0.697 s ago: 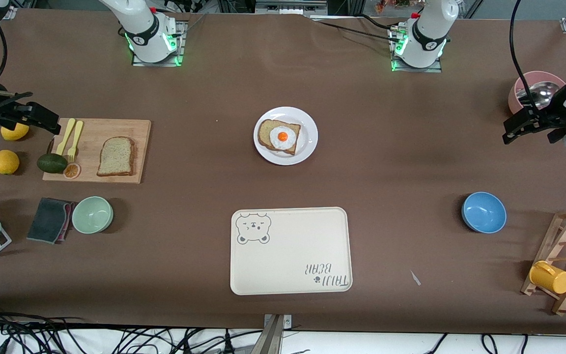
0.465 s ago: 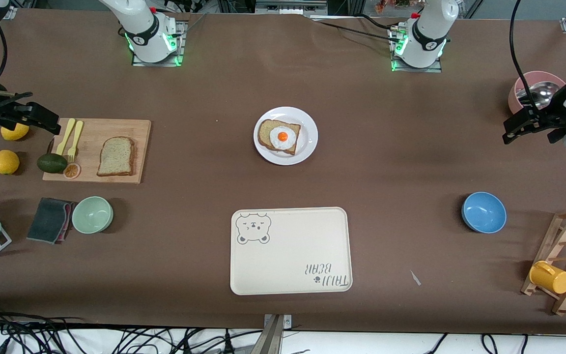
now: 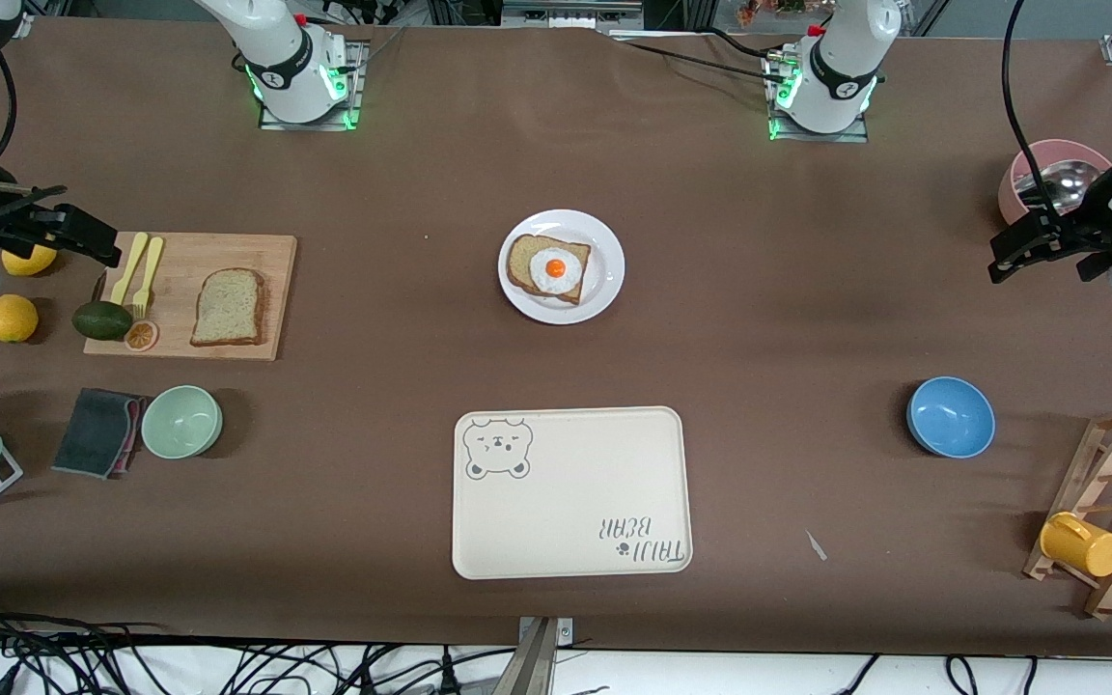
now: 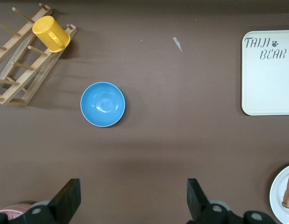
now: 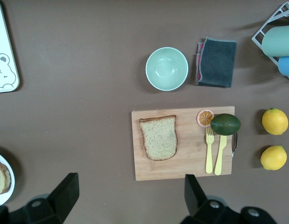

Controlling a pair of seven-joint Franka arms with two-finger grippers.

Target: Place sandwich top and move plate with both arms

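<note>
The sandwich top [image 3: 228,307] is a plain slice of speckled bread lying flat on a wooden cutting board [image 3: 266,253] toward the right arm's end of the table; it also shows in the right wrist view [image 5: 158,137]. The white plate [image 3: 604,280] sits mid-table and holds a bread slice with a fried egg [image 3: 554,268]. Its rim shows in both wrist views [image 4: 277,196] [image 5: 9,186]. My right gripper [image 3: 97,241] hangs open and empty over the table by the board's end [image 5: 130,196]. My left gripper [image 3: 1010,253] hangs open and empty beside a pink bowl [image 4: 133,198].
A cream bear tray [image 3: 570,492] lies nearer the camera than the plate. On the board are yellow cutlery [image 3: 139,270], an avocado [image 3: 102,319] and an orange slice. Lemons, a green bowl [image 3: 181,421] and a grey cloth lie nearby. A blue bowl [image 3: 950,416] and a rack with a yellow mug [image 3: 1082,544] are at the left arm's end.
Both grippers have shifted only very slightly. Nothing on the table has moved.
</note>
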